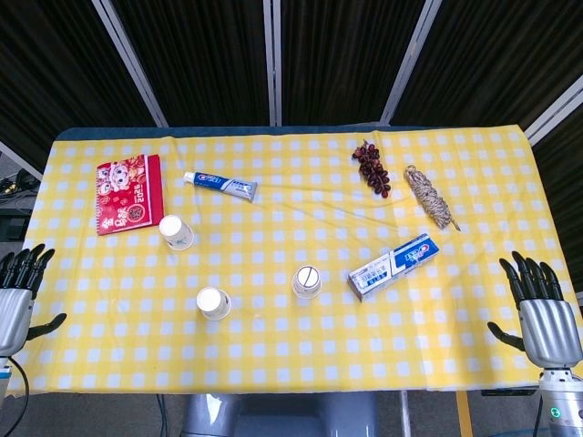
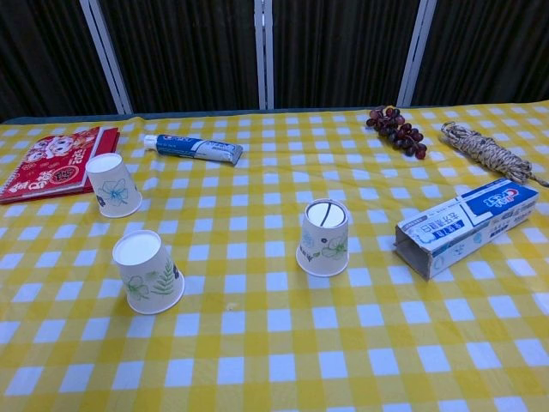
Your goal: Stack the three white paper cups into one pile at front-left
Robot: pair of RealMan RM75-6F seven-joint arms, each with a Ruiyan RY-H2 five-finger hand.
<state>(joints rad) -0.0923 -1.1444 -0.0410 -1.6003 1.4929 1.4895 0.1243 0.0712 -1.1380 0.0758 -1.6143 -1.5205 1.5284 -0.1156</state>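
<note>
Three white paper cups stand upside down on the yellow checked tablecloth. One cup is at the left beside the red booklet. A second cup is at front-left. The third cup is near the middle. My left hand hangs at the table's left edge, fingers apart, holding nothing. At the right edge my right hand is likewise spread and empty. Neither hand shows in the chest view.
A red booklet lies at back-left, a toothpaste tube beside it. A toothpaste box lies right of the middle cup. Dark grapes and a coil of rope lie at back-right.
</note>
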